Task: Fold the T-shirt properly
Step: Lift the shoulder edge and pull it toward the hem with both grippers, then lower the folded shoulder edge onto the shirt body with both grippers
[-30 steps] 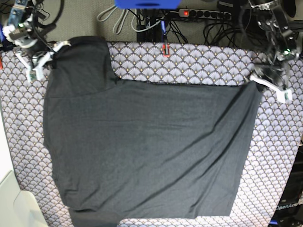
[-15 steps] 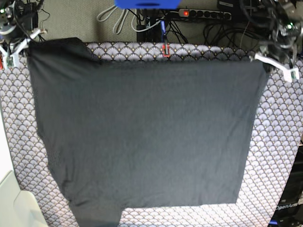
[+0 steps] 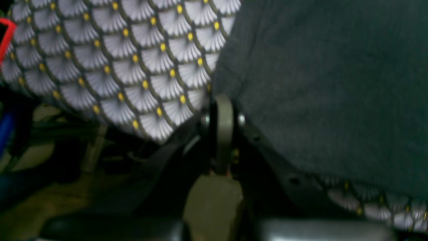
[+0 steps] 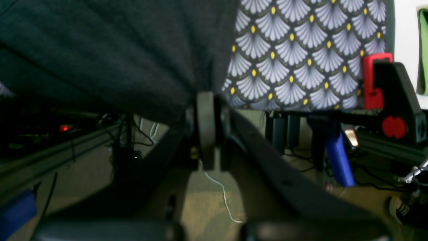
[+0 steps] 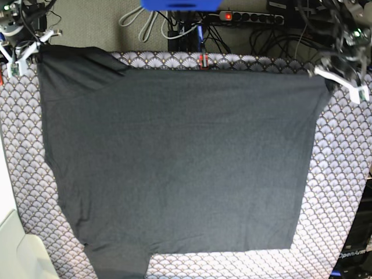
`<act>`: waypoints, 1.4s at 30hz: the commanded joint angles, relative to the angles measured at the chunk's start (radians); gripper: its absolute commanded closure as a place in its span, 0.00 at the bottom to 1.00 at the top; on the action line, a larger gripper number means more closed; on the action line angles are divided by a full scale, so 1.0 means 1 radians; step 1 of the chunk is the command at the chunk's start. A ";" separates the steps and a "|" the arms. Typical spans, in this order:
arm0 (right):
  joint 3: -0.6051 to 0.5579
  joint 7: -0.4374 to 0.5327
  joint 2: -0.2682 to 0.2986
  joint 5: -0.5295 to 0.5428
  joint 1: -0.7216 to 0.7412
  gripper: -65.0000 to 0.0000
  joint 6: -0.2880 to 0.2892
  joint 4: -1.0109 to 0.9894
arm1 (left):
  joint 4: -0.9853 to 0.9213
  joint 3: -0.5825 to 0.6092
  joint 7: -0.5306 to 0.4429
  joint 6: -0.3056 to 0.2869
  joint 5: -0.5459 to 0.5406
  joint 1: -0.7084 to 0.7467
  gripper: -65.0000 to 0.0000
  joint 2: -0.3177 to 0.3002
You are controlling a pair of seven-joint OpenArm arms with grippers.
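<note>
The dark charcoal T-shirt (image 5: 174,157) lies spread flat over the scallop-patterned cloth (image 5: 343,174), one sleeve at the near left edge. My right gripper (image 5: 32,55) is shut on the shirt's far left corner. My left gripper (image 5: 331,78) is shut on its far right corner. In the left wrist view the closed left gripper (image 3: 223,100) pinches the T-shirt (image 3: 334,83) at its edge, beside the cloth (image 3: 117,67). The right wrist view shows the closed right gripper (image 4: 207,97) biting the T-shirt (image 4: 100,50) at the table's far rim.
A red clamp (image 5: 203,60) holds the cloth at the far edge; another red and black clamp (image 4: 378,80) sits beside my right gripper. A power strip (image 5: 250,17) and cables lie behind the table. A white bin (image 5: 14,250) stands at the near left.
Over the last second both grippers pulled the shirt's far edge back and outward, opening the folded layer flat. Since half a second ago they have barely shifted.
</note>
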 commanded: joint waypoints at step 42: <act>-0.207 -0.133 0.141 -0.262 0.880 1.00 -0.001 -0.482 | -0.464 0.261 0.045 0.009 0.003 -0.622 0.99 -0.197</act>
